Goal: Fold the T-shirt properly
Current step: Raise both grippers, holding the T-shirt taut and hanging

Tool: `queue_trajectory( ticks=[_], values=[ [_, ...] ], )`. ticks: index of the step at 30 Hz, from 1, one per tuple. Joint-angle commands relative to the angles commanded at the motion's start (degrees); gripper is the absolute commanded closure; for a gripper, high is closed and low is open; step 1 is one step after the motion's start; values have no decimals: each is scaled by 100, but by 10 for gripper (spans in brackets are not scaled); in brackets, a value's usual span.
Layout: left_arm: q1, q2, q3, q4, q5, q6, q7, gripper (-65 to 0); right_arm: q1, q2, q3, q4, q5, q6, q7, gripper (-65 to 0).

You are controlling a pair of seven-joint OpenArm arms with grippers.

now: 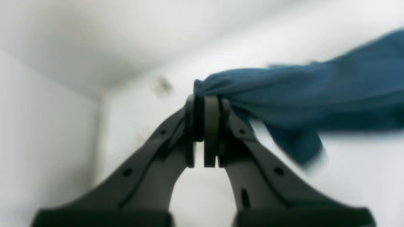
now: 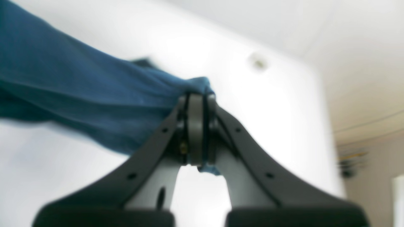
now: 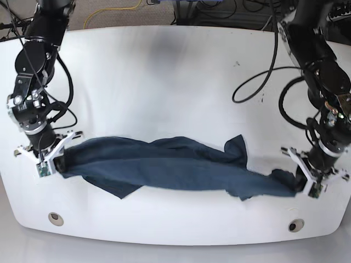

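The dark navy T-shirt (image 3: 175, 167) is stretched in a long wrinkled band across the near part of the white table (image 3: 164, 76). My left gripper (image 3: 300, 183) is shut on its left end, where the cloth bunches (image 1: 240, 85) at the fingertips (image 1: 210, 104). My right gripper (image 3: 59, 161) is shut on the right end, and the fabric (image 2: 79, 91) runs away to the left from its closed pads (image 2: 195, 101). A loose flap (image 3: 123, 188) hangs toward the front edge, and another corner (image 3: 236, 147) pokes up near the right.
Two round holes (image 3: 54, 218) (image 3: 296, 225) sit near the table's front edge. Black cables (image 3: 258, 87) loop over the table's right side beside the right arm. The floor and more cables lie beyond the far edge.
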Motion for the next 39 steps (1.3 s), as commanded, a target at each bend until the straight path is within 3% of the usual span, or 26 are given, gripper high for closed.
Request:
queue_trajectory(
  ticks=[9, 19, 31, 39],
  values=[
    [1556, -26, -510, 114, -123, -26, 0, 0, -1037, -527, 185, 26, 0, 0, 0, -11],
    [2549, -255, -1284, 114, -88, -659, 9, 0, -1996, -958, 185, 88, -9, 0, 0, -11],
    [3376, -765, -1758, 79, -79, -664, 0, 0, -2549, -985, 185, 35, -18, -53, 0, -11],
    [3437, -756, -1758, 79, -79, -664, 0, 0, -2708, -1275, 141, 35, -9, -35, 0, -17]
  ],
)
